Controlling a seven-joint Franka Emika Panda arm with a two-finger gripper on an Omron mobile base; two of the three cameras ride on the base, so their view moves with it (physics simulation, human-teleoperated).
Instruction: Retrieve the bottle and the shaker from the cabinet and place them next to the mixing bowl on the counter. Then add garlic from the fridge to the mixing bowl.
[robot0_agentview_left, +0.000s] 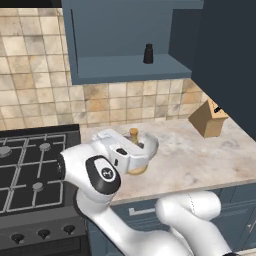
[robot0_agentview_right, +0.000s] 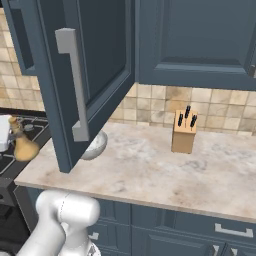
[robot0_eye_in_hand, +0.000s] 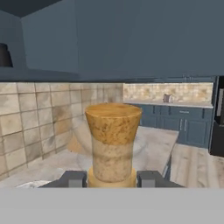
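Tool (robot0_eye_in_hand: 111, 178) clamped tight on the bottle (robot0_eye_in_hand: 113, 140), one dark fingertip (robot0_eye_in_hand: 72, 178) pressed to each side of its neck, golden-tan flared mouth rising just above them. Bottle held upright over the worktop (robot0_agentview_left: 200, 160), just beside the mixing bowl (robot0_agentview_left: 150, 144) on the hob (robot0_agentview_left: 30, 165) side; whether its base touches the stone cannot be told. Seen from the right base, same bottle (robot0_agentview_right: 22, 145) left of the open cabinet door (robot0_agentview_right: 80, 75), mixing bowl (robot0_agentview_right: 96, 145) partly hidden behind that door. Shaker (robot0_agentview_left: 148, 53) standing upright on the cabinet (robot0_agentview_left: 120, 67) shelf, well above the mixing bowl and to its right. Knife block (robot0_agentview_left: 209, 119) tilted on the worktop, well to the right of the mixing bowl, near the tiled wall.
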